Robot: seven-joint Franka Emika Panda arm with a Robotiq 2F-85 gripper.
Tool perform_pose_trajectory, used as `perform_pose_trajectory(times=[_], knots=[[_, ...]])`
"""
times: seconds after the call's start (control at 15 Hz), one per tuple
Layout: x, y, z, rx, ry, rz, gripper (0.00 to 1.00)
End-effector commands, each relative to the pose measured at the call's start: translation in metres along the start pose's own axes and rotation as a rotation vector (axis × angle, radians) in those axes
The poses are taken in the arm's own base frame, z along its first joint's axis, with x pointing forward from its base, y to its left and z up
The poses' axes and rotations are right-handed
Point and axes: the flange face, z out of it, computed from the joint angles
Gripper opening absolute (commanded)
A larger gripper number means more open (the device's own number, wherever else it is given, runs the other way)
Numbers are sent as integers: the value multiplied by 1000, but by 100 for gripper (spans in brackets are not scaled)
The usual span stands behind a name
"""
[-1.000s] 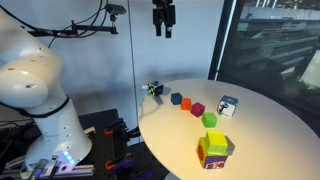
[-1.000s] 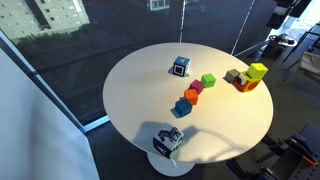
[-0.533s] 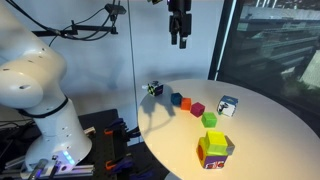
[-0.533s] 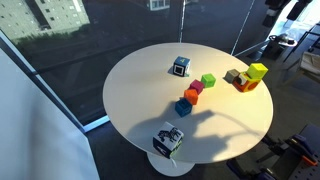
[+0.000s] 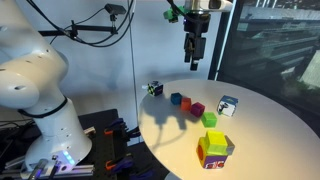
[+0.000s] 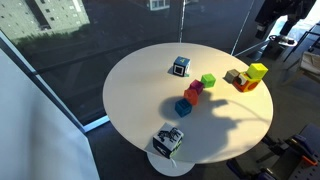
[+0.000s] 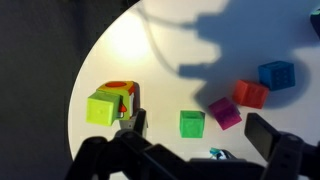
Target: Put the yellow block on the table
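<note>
Progress was nil so far: the yellow block (image 5: pixel 212 146) still sat on top of the multicoloured cube (image 5: pixel 216 162), near the edge of the table (image 5: pixel 265 130) closest to that ext. camera. It wasn't on the cream top itself, and nothing was touching it. You had the gripper (image 5: pixel 192 63) high in the air, fingers pointing down, well above the row of small cubes and well apart from the block. In the wrist view its fingers (image 7: pixel 268 136) stood wide apart w/ nothing held btw them, so it was empty and ready. Same view showed the block at left, the green cube (image 7: pixel 192 123) approx. centre, then the magenta cube (image 7: pixel 224 112), red cube (image 7: pixel 251 93) and blue cube (image 7: pixel 277 74) trailing off to the right. Left to do, as I judged it: bring the arm over the stack, descend, close on the block, lift it off and set it on bare table, i.e. basically the whole job. Vs half a sec earlier, you had brought the gripper lower and further over the table, toward the stack side; vs one sec earlier the shift was bigger still. None of the blocks had moved in either ext. view.
</note>
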Motion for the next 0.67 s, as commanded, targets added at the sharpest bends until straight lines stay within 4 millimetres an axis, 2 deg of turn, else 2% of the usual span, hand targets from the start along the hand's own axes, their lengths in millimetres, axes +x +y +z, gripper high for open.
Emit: perform_pose_trajectory(times=[0.0,0.33,0.6], knots=[[17,26,21,-11,1,88,100],[36,64,51,-2,8,146,100],[48,81,68,-1,48,186,100]])
